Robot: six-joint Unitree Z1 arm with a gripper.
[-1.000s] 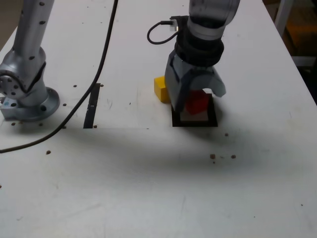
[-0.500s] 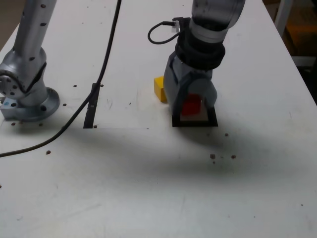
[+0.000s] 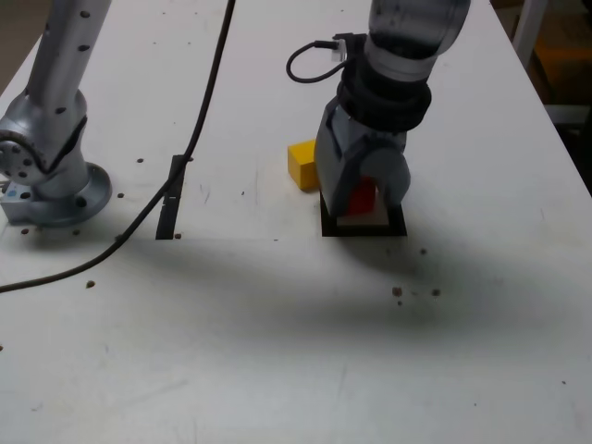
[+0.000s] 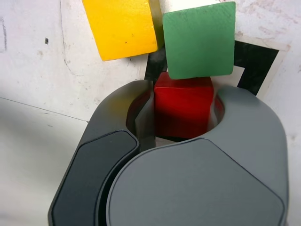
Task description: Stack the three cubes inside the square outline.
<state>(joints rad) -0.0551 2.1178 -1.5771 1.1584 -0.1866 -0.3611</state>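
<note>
Tool clamped around red cube

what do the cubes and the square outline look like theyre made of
Red cube, yellow cube and green cube: likely painted wood, matte, with tiny specks and scuffed edges. Square outline: probably black tape, flat matte strips with straight cut corners.

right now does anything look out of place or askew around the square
Yes. The small green cube sits askew across the black tape square outline's border, half out, crowding the red cube held in the hand.
</note>
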